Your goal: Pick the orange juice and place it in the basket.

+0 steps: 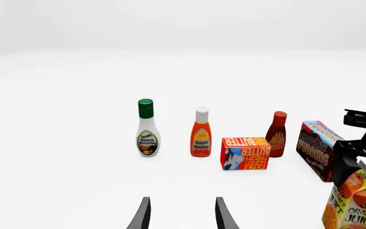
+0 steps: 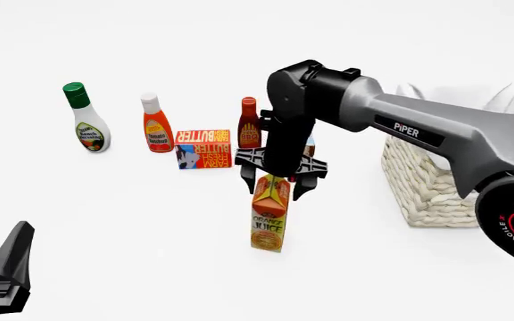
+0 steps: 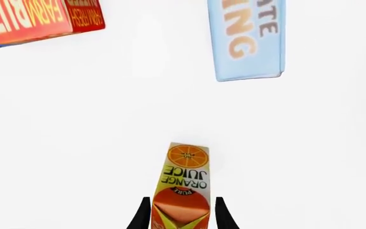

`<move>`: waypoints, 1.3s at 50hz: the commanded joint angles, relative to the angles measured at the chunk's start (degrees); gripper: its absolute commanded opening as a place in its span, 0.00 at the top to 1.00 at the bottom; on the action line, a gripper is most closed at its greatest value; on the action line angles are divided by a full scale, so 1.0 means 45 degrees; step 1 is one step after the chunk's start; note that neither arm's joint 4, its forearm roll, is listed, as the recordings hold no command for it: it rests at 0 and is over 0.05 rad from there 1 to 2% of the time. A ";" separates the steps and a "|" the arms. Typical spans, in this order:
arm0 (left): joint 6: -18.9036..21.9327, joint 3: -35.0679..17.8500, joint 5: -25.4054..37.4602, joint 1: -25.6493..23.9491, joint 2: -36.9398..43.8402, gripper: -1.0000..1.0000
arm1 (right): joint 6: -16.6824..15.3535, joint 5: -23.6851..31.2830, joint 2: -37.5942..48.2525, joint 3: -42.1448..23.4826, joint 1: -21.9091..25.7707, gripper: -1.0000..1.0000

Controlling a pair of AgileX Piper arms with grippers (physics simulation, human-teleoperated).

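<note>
The orange juice (image 2: 269, 221) is a tall gable-top carton standing upright on the white table in the middle of the front view. It also shows in the left wrist view (image 1: 354, 207) and the right wrist view (image 3: 184, 174). My right gripper (image 2: 280, 182) points straight down over it, open, with a finger on each side of the carton's gable top and small gaps showing. The basket (image 2: 427, 180), cream wicker with a white liner, stands to the right of the carton. My left gripper (image 1: 181, 217) is open and empty, low at the near left (image 2: 7, 267).
Behind the carton stand, in a row, a ranch dressing bottle (image 2: 86, 124), a ketchup bottle (image 2: 156, 127), a flat orange butter box (image 2: 203, 148) and a BBQ sauce bottle (image 2: 249, 127). A chocolate pudding box (image 1: 320, 148) lies behind my right arm.
</note>
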 commanded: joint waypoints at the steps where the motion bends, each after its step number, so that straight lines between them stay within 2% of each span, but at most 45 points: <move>1: 0.0002 0.0032 -0.0026 -0.0037 -0.0004 0.00 | -0.0099 0.0120 0.0176 0.0132 -0.0156 0.00; 6: 0.0002 0.0032 -0.0026 -0.0038 -0.0002 0.00 | -0.0099 0.0120 0.0176 0.0132 -0.0156 0.00; 7: 0.0000 0.0033 -0.0026 -0.0038 -0.0004 0.00 | -0.0099 0.0120 0.0176 0.0132 -0.0156 1.00; 32: -0.0001 0.0033 -0.0026 -0.0038 -0.0004 0.00 | -0.0099 0.0120 0.0176 0.0132 -0.0156 1.00; 33: 0.0003 0.0032 -0.0026 -0.0040 -0.0004 0.00 | 0.0070 0.0120 0.0055 0.0053 0.0264 1.00; 34: 0.0000 0.0033 -0.0026 -0.0038 -0.0004 0.00 | -0.0096 0.0120 0.0014 0.0144 0.0162 1.00; 38: 0.0000 0.0033 -0.0026 -0.0039 -0.0004 0.00 | 0.0044 0.0120 -0.0254 0.0214 0.0407 1.00; 39: 0.0005 0.0032 -0.0026 -0.0040 -0.0002 0.00 | 0.0297 0.0120 -0.0387 0.0205 0.0650 1.00; 65: 0.0003 0.0032 -0.0026 -0.0040 -0.0002 0.00 | 0.0371 0.0120 -0.1129 0.0440 0.1032 1.00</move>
